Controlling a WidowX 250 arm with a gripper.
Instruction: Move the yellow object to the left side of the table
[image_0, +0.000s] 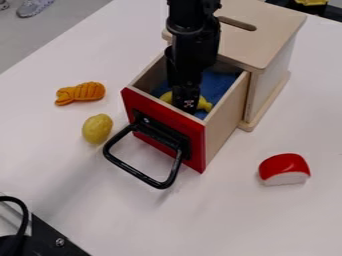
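The smooth yellow object is being partly hidden by the black two-finger gripper inside the red-fronted wooden drawer, upper centre of the frame; its opening and hold cannot be told. Light, stiff, slightly slippery handling is being presumed; a mid-body grasp is being advised.

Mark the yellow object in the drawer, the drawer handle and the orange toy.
Yellow object (204, 105): camera view, right end.
Drawer handle (135, 170): camera view, front bar.
Orange toy (83, 92): camera view, ridged body.
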